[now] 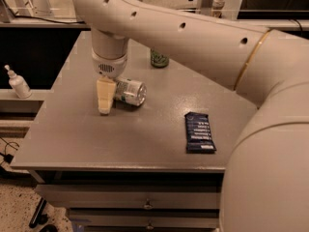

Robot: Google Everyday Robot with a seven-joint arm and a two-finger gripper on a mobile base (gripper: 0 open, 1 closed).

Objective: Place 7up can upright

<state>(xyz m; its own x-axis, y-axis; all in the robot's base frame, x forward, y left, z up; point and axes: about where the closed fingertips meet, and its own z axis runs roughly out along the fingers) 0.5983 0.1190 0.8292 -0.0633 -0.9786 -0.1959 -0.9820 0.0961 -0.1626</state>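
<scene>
- The 7up can lies on its side on the table, in the left half of the top and a little back from the middle. It is not upright. One round metal end faces the right of the view.
- My gripper points straight down just beside the can, on its left in the view. The cream tip reaches down to the tabletop or very near it.
- The gripper overlaps the can's near end, so I cannot tell whether my claw is apart, together or clamped on the can.
- My arm sweeps in from the lower right and fills much of the view. Its wrist stands above the can's left end.
- Behind the can, near the back edge of the table, a green can stands upright, partly hidden by my arm.
- A dark blue snack bar lies flat toward the front right, well apart from the 7up can.
- Off the table on the left, a white bottle stands on a ledge.
- Drawers sit under the tabletop.
</scene>
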